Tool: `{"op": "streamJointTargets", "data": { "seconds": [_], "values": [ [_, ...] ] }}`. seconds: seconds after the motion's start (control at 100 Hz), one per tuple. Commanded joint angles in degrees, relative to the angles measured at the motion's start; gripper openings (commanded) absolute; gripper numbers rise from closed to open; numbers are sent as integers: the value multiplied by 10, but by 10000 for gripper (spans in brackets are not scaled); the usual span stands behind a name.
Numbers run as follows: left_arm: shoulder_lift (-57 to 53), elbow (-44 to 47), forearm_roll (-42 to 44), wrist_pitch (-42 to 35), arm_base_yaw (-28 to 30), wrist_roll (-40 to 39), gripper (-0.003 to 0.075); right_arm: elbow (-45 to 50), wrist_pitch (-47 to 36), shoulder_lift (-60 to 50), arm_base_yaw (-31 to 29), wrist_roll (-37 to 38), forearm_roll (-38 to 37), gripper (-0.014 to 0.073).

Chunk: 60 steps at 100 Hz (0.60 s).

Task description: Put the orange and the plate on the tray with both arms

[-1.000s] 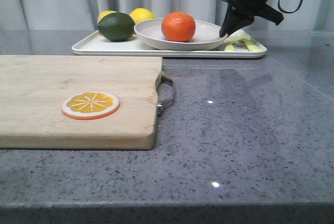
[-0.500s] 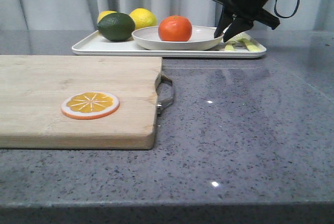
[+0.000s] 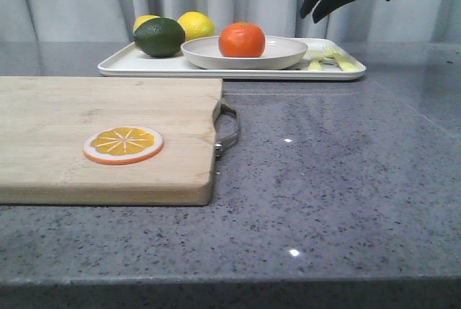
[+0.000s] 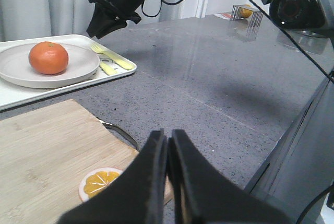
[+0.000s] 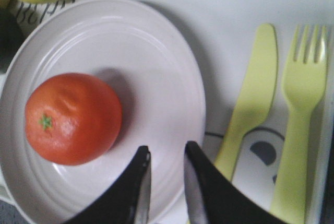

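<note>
Because the orange [image 3: 242, 39] sits in the plate [image 3: 284, 55] and the plate rests on the tray [image 3: 115, 66], your right gripper [image 3: 322, 5] hangs above, jaws slightly apart, holding nothing. Your left gripper [image 4: 168, 151], jaws together, waits out of the front camera's view.

A grey speckled stone countertop [image 3: 338, 172] carries two things directly. A wooden cutting board [image 3: 86, 125] with a metal handle [image 3: 229, 130] on its right end lies flat at the near left, its handle pointing toward the bare middle of the counter. A white rectangular tray [image 3: 122, 66] with rounded corners and a raised rim sits farther back near the curtain, close behind the board, with a strip of bare counter between them.
</note>
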Motion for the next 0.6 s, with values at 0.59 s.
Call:
{"op": "streamJointTargets", "data": {
  "seconds": [0.59],
  "values": [
    [3, -16, -7, -45, 1, -2, -20, -18, 104, -162, 0, -32, -39, -67]
  ]
}}
